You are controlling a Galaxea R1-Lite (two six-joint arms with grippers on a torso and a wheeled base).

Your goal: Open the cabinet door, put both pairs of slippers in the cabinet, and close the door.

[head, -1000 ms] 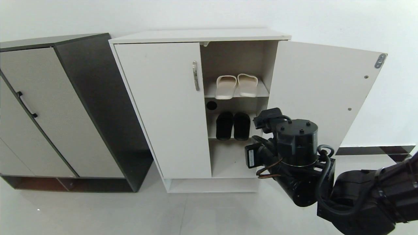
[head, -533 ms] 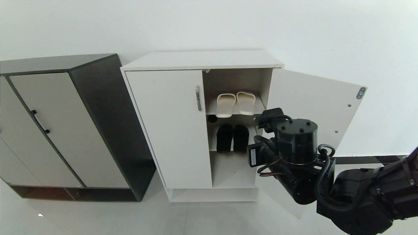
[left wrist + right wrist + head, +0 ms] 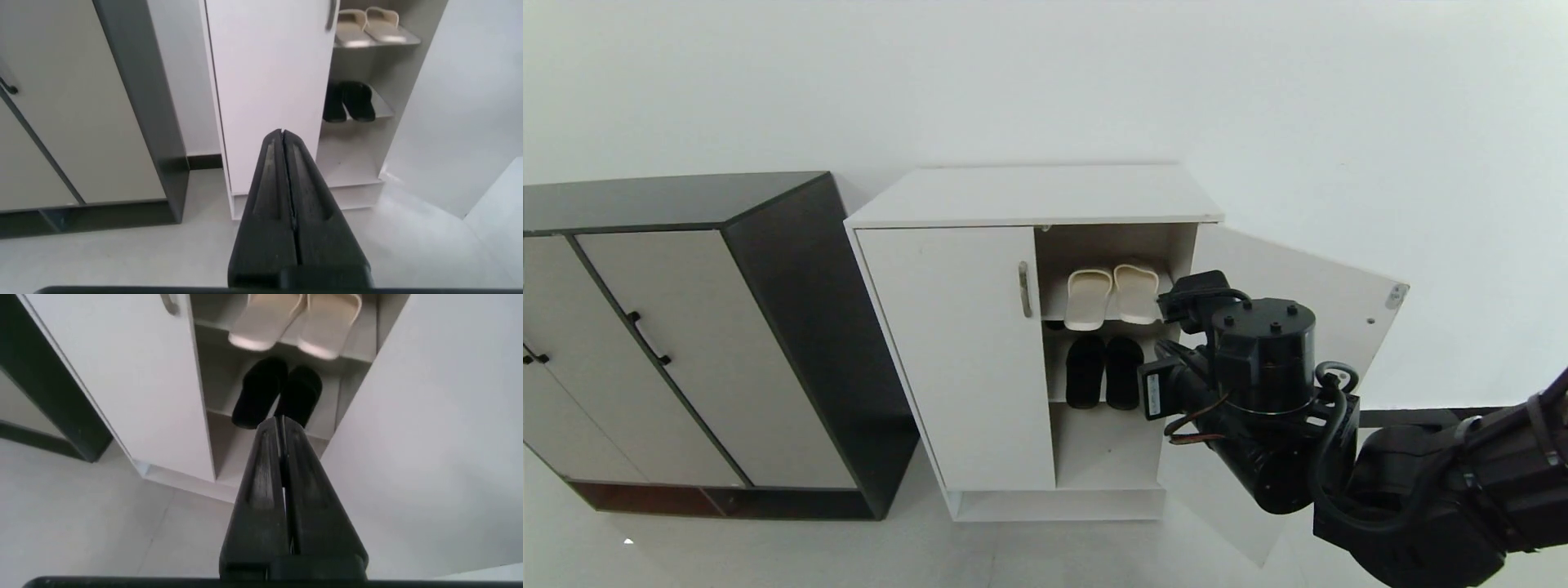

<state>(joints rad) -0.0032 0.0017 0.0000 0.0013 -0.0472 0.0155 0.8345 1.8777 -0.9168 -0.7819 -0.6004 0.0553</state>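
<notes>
**A:** What's new on your end?

**B:** My whole head view has shifted. The cabinet (image 3: 1029,196) sits lower and smaller in it than a second ago. I read that as the camera pulling back, not the furniture moving.

**A:** And the door?

**B:** The door (image 3: 1290,286) stands swung wide on the right, same as before. The white pair (image 3: 1111,296) lies on the upper shelf and the black pair (image 3: 1104,371) on the shelf below.

**A:** Grippers?

**B:** The left gripper (image 3: 283,135) and right gripper (image 3: 282,425) are both pressed together, holding nothing. I judge only shutting the door remains.
</notes>
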